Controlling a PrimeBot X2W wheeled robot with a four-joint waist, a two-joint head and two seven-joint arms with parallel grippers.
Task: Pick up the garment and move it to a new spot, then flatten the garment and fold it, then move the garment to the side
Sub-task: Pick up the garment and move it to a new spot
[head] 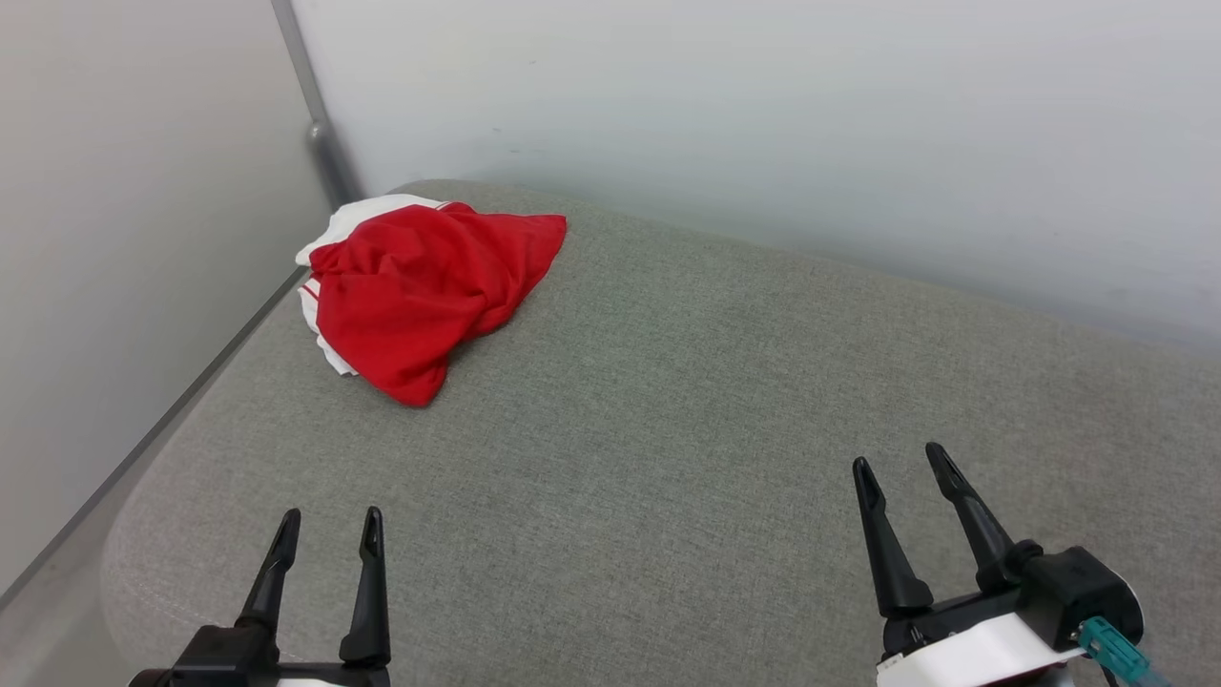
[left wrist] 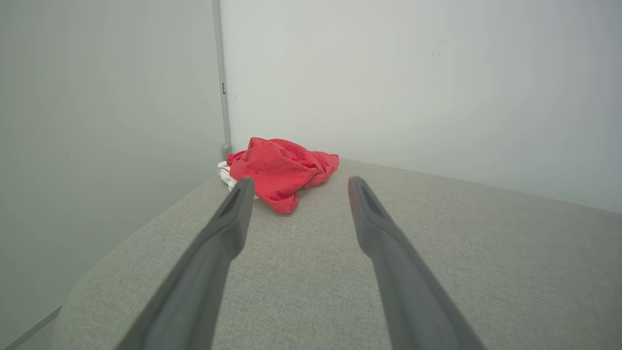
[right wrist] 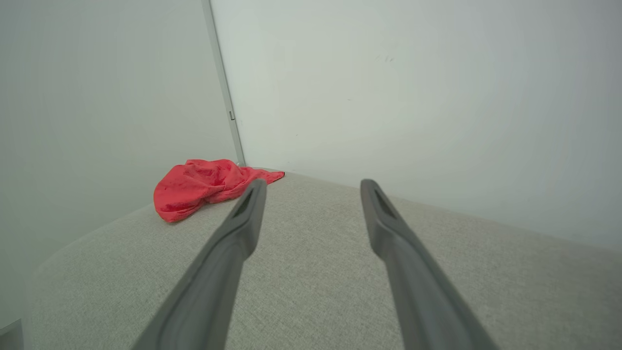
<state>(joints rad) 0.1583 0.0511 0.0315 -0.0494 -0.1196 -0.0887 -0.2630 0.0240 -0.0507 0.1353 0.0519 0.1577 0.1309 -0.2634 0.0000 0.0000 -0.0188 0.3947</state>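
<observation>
The garment (head: 420,291) is a crumpled red heap with white cloth showing at its left edge, lying at the far left corner of a grey fabric surface (head: 668,429). It also appears ahead in the left wrist view (left wrist: 279,170) and off to the left in the right wrist view (right wrist: 199,187). My left gripper (head: 329,534) hovers low at the near left, open and empty, well short of the garment. My right gripper (head: 901,468) stands open and empty at the near right, far from it.
Pale walls close in behind and to the left of the surface, meeting at a grey corner post (head: 320,134) just behind the garment. The surface's rounded left edge (head: 124,534) drops off beside my left gripper.
</observation>
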